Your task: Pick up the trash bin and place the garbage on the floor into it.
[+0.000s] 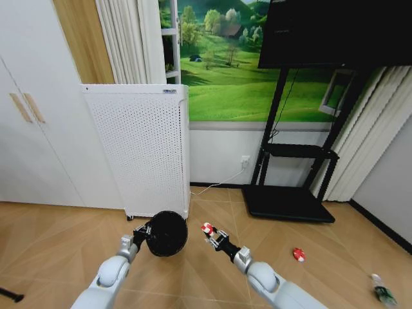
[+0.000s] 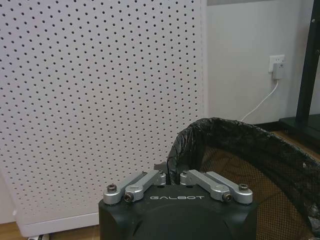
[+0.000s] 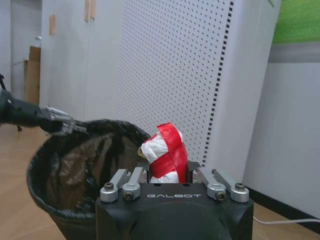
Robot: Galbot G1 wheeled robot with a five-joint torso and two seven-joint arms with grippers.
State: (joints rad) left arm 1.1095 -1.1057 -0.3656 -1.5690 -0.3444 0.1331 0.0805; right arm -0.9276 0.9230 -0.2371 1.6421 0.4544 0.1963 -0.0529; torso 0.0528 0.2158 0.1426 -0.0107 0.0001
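Observation:
The trash bin (image 1: 166, 233), black with a dark bag liner, hangs off the floor with my left gripper (image 1: 143, 233) shut on its rim. The left wrist view shows that gripper (image 2: 172, 176) pinching the liner edge of the bin (image 2: 250, 165). My right gripper (image 1: 209, 230) is shut on a red-and-white crumpled wrapper (image 1: 206, 228), just right of the bin. Seen from the right wrist, the wrapper (image 3: 165, 152) sits between that gripper's fingers (image 3: 167, 175), beside the bin's open mouth (image 3: 75, 165). A small red piece (image 1: 299, 254) and a clear bottle (image 1: 382, 291) lie on the floor to the right.
A tall white perforated appliance (image 1: 145, 148) stands right behind the bin. A black TV stand (image 1: 290, 201) sits against the wall at the right, with a white cable (image 1: 219, 180) running to a socket. White cabinets (image 1: 32, 129) line the left.

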